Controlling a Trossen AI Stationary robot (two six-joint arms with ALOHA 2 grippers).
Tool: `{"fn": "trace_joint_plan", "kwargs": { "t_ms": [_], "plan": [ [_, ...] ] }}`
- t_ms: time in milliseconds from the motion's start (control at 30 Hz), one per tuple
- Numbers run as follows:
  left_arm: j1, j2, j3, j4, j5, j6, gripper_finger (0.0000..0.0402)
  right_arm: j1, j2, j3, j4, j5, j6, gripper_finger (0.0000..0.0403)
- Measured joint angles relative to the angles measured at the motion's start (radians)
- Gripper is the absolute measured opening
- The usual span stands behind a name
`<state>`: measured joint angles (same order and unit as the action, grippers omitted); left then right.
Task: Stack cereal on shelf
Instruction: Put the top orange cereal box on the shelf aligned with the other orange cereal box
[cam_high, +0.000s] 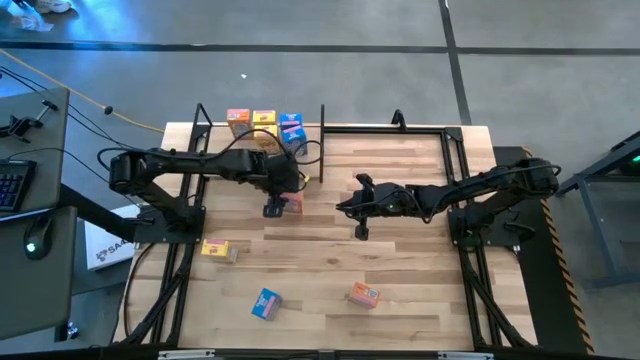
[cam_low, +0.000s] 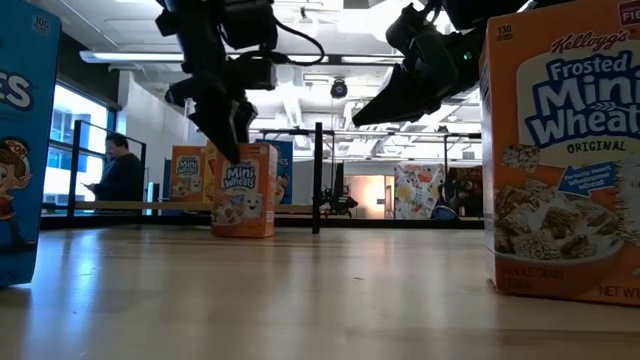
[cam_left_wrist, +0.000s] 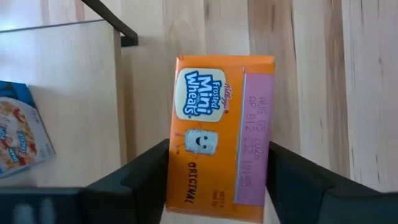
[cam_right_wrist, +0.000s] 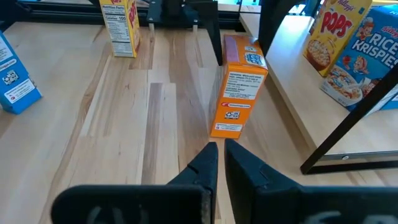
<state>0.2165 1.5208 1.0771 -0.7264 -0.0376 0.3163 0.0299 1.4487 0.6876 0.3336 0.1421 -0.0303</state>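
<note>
Striped butcher-block surface (cam_high: 400, 290) in an open office; a person (cam_low: 118, 172) stands far behind. Left claw (cam_left_wrist: 217, 180) straddles the upright orange Mini-Wheats cereal box (cam_left_wrist: 219, 137) beside the black-tube shelf (cam_high: 322, 130); contact hard to tell, fingers look parted. Right claw (cam_right_wrist: 217, 163) clenched, empty, mid-surface. Boxes on shelf partly hidden by left arm. Three loose boxes near front: yellow (cam_high: 218, 249), blue (cam_high: 266, 303), orange (cam_high: 364, 295).

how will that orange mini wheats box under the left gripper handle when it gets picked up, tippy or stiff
The orange Mini Wheats box stands upright on a narrow base, so a nudge would probably tip it. It looks like thin cardboard, likely light and a bit crushable. The left gripper straddles its flat sides, which should grip fairly well.
</note>
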Motion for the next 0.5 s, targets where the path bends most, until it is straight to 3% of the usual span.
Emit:
{"fn": "trace_joint_plan", "kwargs": {
  "t_ms": [267, 500],
  "plan": [
    [0.000, -0.002, 0.001, -0.030, 0.001, 0.008, 0.0162, 0.000, 0.000, 0.000, 0.000, 0.000, 0.000, 0.0016],
    [0.002, -0.050, 0.029, -0.108, -0.003, 0.045, 0.0151, 0.000, 0.000, 0.000, 0.000, 0.000, 0.000, 0.0016]
  ]
}}
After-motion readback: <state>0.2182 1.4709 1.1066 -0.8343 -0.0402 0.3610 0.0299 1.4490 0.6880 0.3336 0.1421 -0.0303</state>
